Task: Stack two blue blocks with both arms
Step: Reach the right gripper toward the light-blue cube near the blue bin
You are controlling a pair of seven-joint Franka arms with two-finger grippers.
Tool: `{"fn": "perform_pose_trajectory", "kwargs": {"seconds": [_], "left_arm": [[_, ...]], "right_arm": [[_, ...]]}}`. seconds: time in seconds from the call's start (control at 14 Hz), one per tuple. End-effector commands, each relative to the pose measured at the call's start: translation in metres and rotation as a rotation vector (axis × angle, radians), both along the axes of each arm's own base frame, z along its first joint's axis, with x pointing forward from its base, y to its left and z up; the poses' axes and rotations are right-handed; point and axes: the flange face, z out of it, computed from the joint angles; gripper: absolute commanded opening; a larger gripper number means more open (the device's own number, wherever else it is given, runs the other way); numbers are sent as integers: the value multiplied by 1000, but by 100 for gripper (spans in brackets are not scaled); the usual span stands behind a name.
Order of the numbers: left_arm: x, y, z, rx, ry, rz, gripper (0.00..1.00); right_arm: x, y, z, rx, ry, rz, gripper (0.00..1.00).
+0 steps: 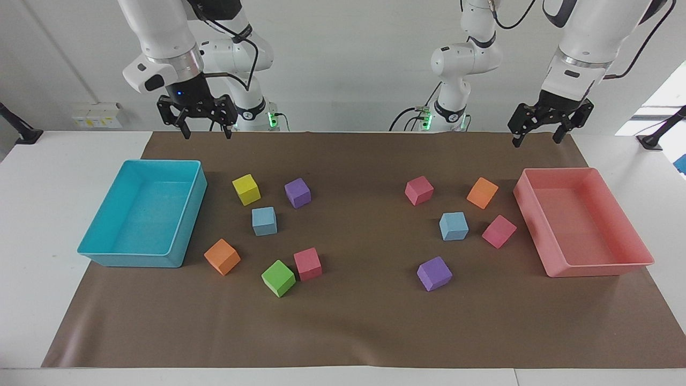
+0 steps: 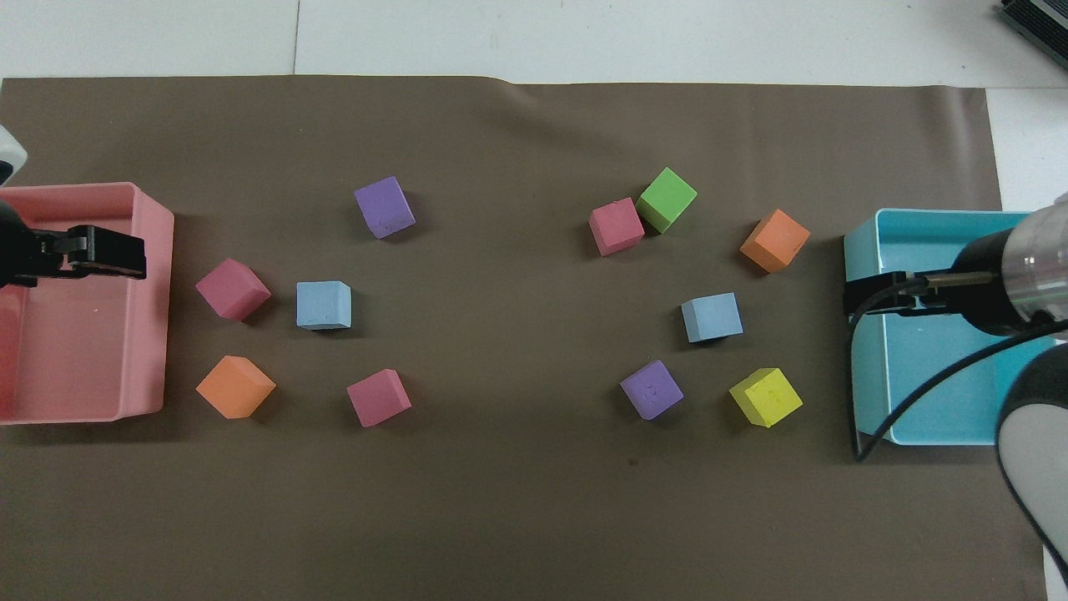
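Observation:
Two light blue blocks lie apart on the brown mat. One blue block [image 1: 264, 221] [image 2: 712, 317] sits among the cubes near the turquoise tray. The other blue block [image 1: 454, 225] [image 2: 324, 305] sits among the cubes near the pink tray. My right gripper [image 1: 206, 133] [image 2: 868, 296] hangs open and empty in the air over the turquoise tray's [image 1: 188, 214] [image 2: 863, 367] rim that faces the cubes. My left gripper [image 1: 536, 139] [image 2: 100, 253] hangs open and empty over the pink tray [image 1: 536, 225] [image 2: 150, 334]; that arm waits.
Around the first blue block lie yellow [image 1: 246, 189], purple [image 1: 297, 193], orange [image 1: 222, 257], green [image 1: 278, 278] and pink [image 1: 307, 264] cubes. Around the other lie two pink [image 1: 419, 190] [image 1: 499, 231], an orange [image 1: 482, 192] and a purple [image 1: 434, 273] cube.

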Motion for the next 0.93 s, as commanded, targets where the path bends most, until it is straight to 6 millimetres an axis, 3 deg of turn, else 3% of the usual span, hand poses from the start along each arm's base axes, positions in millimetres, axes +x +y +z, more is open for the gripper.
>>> {"fn": "perform_pose_trajectory", "kwargs": {"seconds": [0.0,0.36,0.5,0.71,0.85], "left_arm": [[-3,4,3,-12,10,1,100],[-4,4,3,-12,9,1,100],[-4,4,3,-12,9,1,100],[-3,3,3,-12,10,-1,100],[-3,3,3,-12,10,-1,100]], "right_arm": [[8,24,-31,20,20,39,100],[17,56,-119,17,48,95,100],[26,61,-144,19,52,105,100],[30,57,-172,22,23,168,100],[38,57,-201,20,46,166,100]]}}
